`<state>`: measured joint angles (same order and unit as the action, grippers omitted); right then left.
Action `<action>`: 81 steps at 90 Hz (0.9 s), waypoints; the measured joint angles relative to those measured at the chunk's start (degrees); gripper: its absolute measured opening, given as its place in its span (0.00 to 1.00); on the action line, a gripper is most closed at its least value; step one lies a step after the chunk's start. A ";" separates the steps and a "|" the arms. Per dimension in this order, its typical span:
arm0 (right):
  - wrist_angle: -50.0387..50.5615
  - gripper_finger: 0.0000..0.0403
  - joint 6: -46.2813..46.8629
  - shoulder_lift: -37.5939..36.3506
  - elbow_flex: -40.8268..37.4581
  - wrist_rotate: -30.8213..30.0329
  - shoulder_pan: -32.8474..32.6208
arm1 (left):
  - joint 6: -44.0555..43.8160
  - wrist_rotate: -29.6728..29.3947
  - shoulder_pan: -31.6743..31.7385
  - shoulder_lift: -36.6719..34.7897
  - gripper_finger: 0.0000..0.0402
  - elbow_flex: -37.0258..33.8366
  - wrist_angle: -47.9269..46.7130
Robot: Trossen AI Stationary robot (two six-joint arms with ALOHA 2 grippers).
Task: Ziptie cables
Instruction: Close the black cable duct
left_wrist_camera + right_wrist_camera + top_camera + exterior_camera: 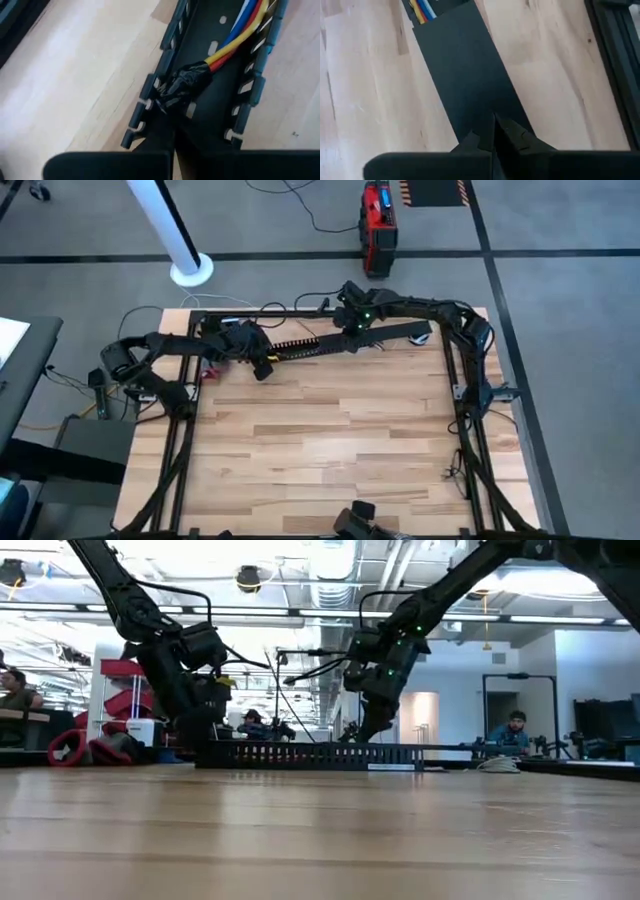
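Cables (235, 42) inside slotted channel (310, 346)

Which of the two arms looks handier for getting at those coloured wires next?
Probably the left. The left gripper sits at the slotted channel's end, right over the taped end of the cables. The right gripper is over the flat strip covering them.
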<state>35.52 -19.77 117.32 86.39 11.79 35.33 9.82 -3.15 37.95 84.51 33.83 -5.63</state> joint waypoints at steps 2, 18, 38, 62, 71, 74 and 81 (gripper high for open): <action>-0.25 0.00 -0.02 0.02 -0.02 -0.05 -0.02 | 0.03 0.22 0.00 0.00 0.00 -0.01 0.10; -1.04 0.00 0.20 0.09 -0.04 -0.13 -0.02 | 0.49 0.86 0.00 0.00 0.00 -0.07 1.12; -0.65 0.00 0.45 1.69 0.11 -0.52 -0.66 | 0.90 1.42 0.02 0.00 0.00 -0.13 2.45; 1.65 0.00 0.68 3.13 2.46 -0.72 -1.36 | 1.10 1.97 0.00 0.00 0.00 -0.14 3.89; 3.01 0.00 0.35 3.31 4.10 -0.81 -1.35 | 1.26 2.46 0.03 1.22 0.00 -0.14 6.28; 3.26 0.00 0.04 3.33 4.30 -0.83 -1.36 | 1.23 2.97 0.07 2.04 0.00 -0.14 7.23; 3.42 0.00 0.06 3.41 4.41 -0.86 -1.34 | 0.99 5.15 0.07 5.23 0.00 0.15 9.38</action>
<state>38.94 -19.71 120.73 90.79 10.93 34.00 10.81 2.00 38.02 89.74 33.98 3.75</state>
